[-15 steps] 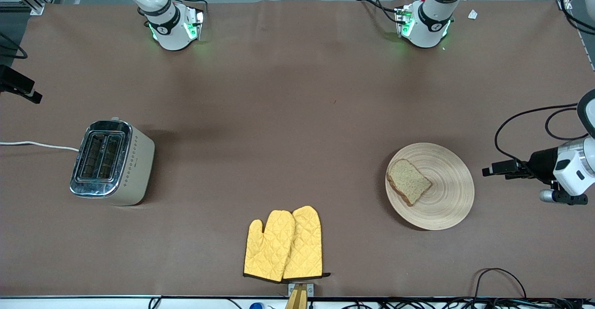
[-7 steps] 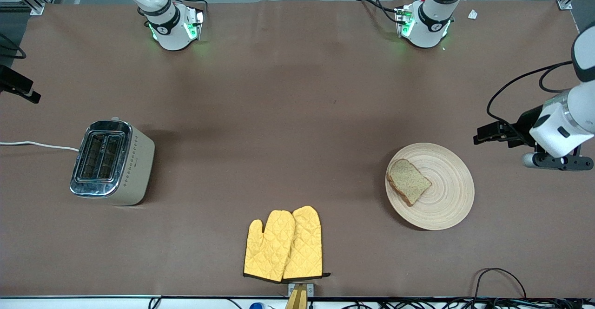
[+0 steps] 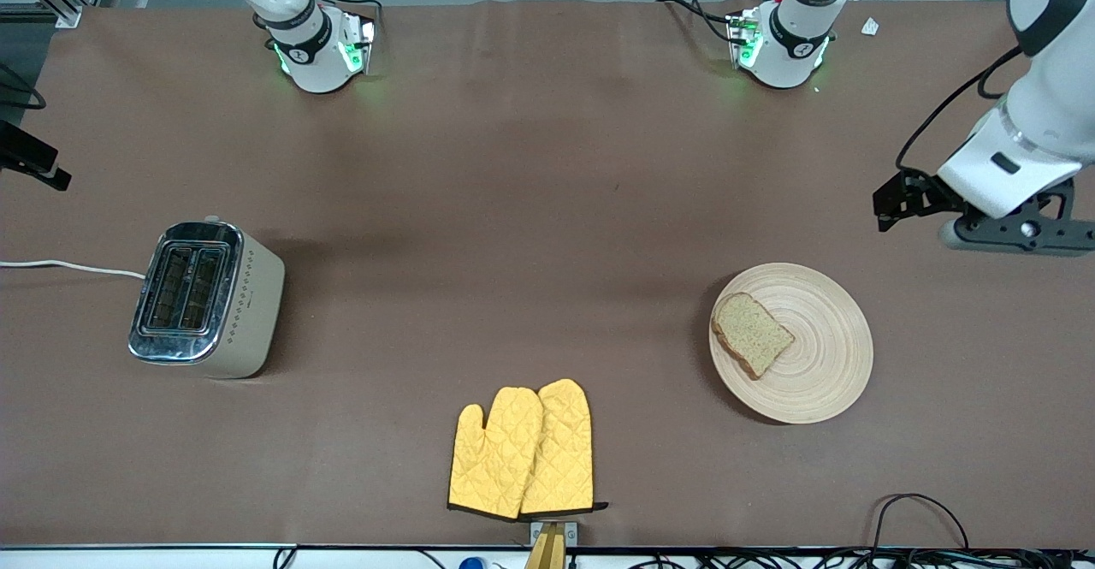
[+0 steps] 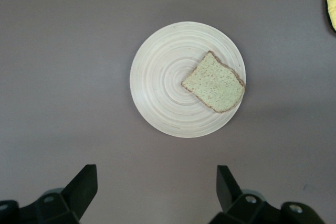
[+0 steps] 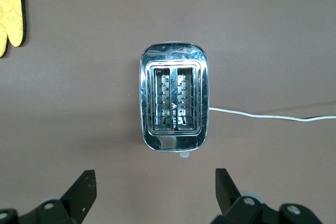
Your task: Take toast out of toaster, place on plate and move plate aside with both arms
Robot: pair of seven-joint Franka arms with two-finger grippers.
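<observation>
Toast [image 3: 752, 334], one brown wholegrain slice, lies flat on the round wooden plate [image 3: 825, 355], on the part of the plate toward the right arm's end of the table, its crust close to the rim. The plate sits on the brown table toward the left arm's end. The toaster [image 3: 205, 299] stands well apart toward the right arm's end, both slots empty, its white cord [image 3: 68, 267] trailing off the table edge. A pair of yellow oven mitts [image 3: 523, 450] lies between them, nearer the front camera. The left gripper [image 3: 898, 201] hangs in the air over bare table just beside the plate, fingers spread wide and holding nothing. The right gripper [image 5: 152, 195] hovers high over the toaster, fingers likewise spread and empty. The toast appears delivered, so what may remain is moving the plate aside with both arms. To do that well, each gripper would need to come down to opposite rims of the plate, pinching only the thin wooden edge and staying clear of the slice. Lifting level and in step matters, since a tilt could let the toast slide off the smooth wood.
</observation>
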